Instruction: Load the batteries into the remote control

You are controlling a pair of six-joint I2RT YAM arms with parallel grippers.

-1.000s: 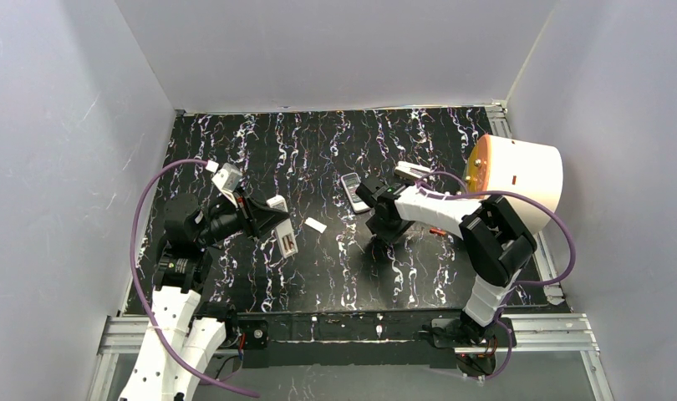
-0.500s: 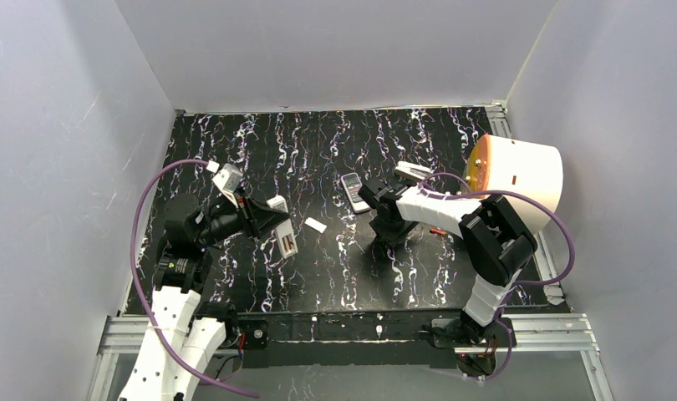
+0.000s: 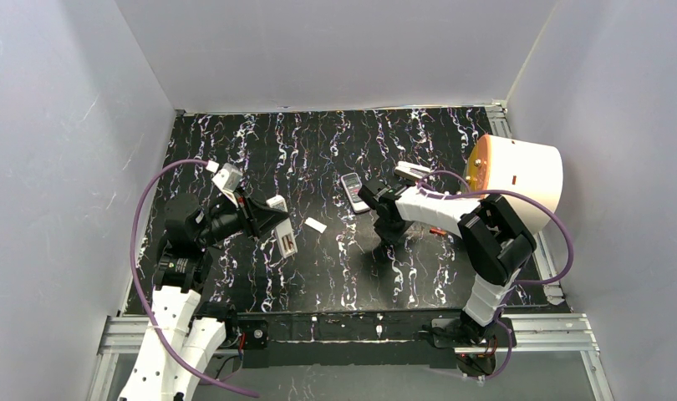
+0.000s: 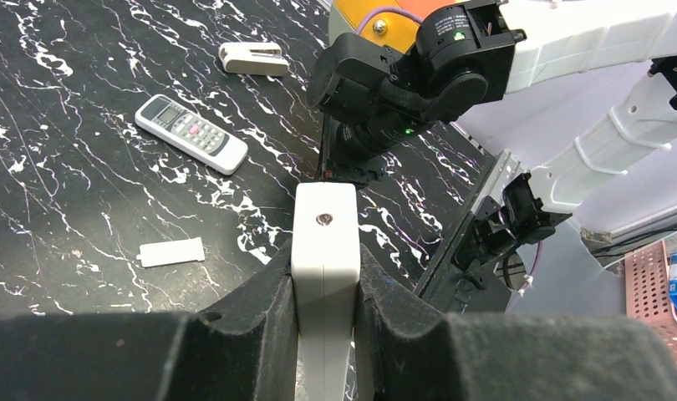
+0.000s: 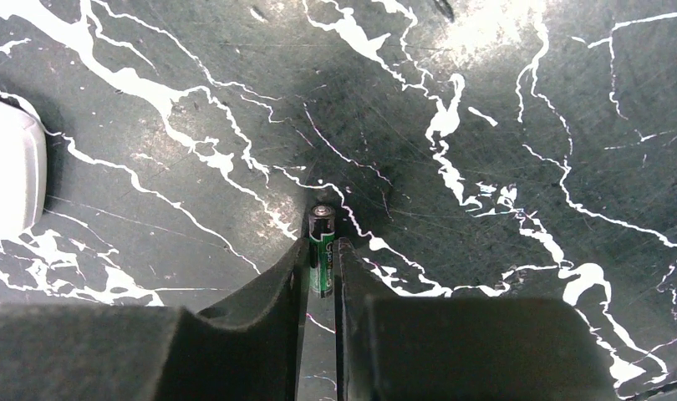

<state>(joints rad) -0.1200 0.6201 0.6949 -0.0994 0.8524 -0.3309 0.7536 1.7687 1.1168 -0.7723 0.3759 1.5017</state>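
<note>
My left gripper [image 4: 324, 251] is shut on a white remote control [image 4: 323, 219] and holds it edge-on above the table; in the top view this remote [image 3: 284, 237] hangs at the left gripper [image 3: 274, 220]. My right gripper [image 5: 321, 248] points down at the table, its jaws shut on a green and black battery [image 5: 321, 255] that sticks out a little past the fingertips. From above, the right gripper [image 3: 391, 235] stands low at the table's middle right, and the battery is hidden there.
A second white remote [image 3: 351, 191] with coloured buttons lies just left of the right arm. A flat white cover [image 3: 316, 225] lies between the arms. A white clip-like piece [image 4: 253, 58] lies farther back. A big white drum with an orange face [image 3: 519, 177] stands at the right.
The right gripper's jaws have closed around the battery, and its wrist has shifted slightly. The left arm and its remote have not moved.
</note>
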